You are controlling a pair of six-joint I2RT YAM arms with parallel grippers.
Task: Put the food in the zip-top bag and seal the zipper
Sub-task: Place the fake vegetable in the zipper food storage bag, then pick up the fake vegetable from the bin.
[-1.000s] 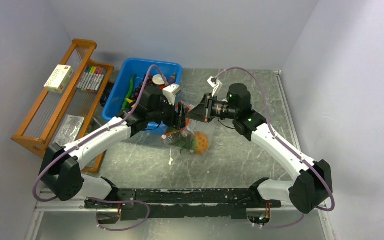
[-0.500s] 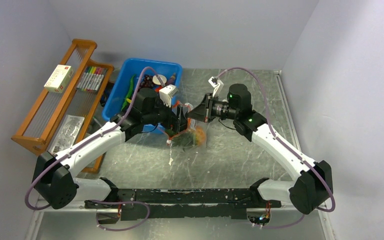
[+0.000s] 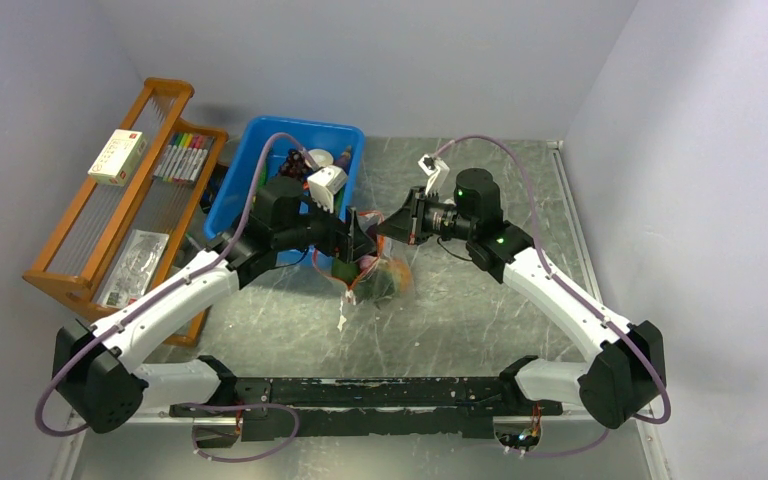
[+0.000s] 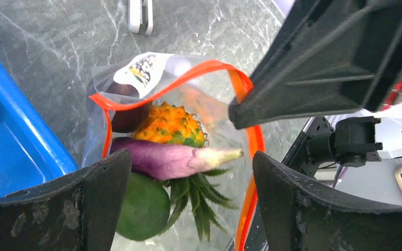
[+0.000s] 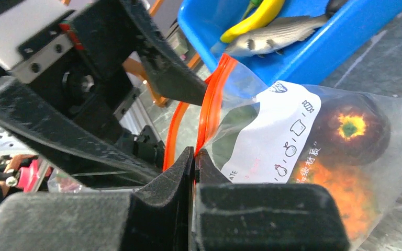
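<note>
The clear zip-top bag (image 3: 378, 278) hangs open on the table between my two grippers. Its red-orange zipper (image 4: 188, 73) rings the mouth. Inside lie the orange pineapple (image 4: 170, 124), the purple eggplant (image 4: 162, 159), a green round fruit (image 4: 144, 206) and a dark round piece (image 5: 350, 133). My left gripper (image 3: 352, 240) is open above the mouth, and the eggplant lies loose below its fingers (image 4: 99, 198). My right gripper (image 5: 194, 152) is shut on the zipper strip (image 5: 212, 99) and holds that side of the mouth up.
The blue bin (image 3: 250, 165) stands just behind the left gripper, with a toy fish (image 5: 277, 39) and a yellow piece (image 5: 256, 13) in it. A wooden rack (image 3: 70, 250) with marker pens (image 3: 182, 155) and a white box (image 3: 117, 155) stands at the far left.
My left arm has raised its gripper a little and opened it wider. The bag with its food has stayed in about the same place. My right gripper has held its place on the zipper strip.
</note>
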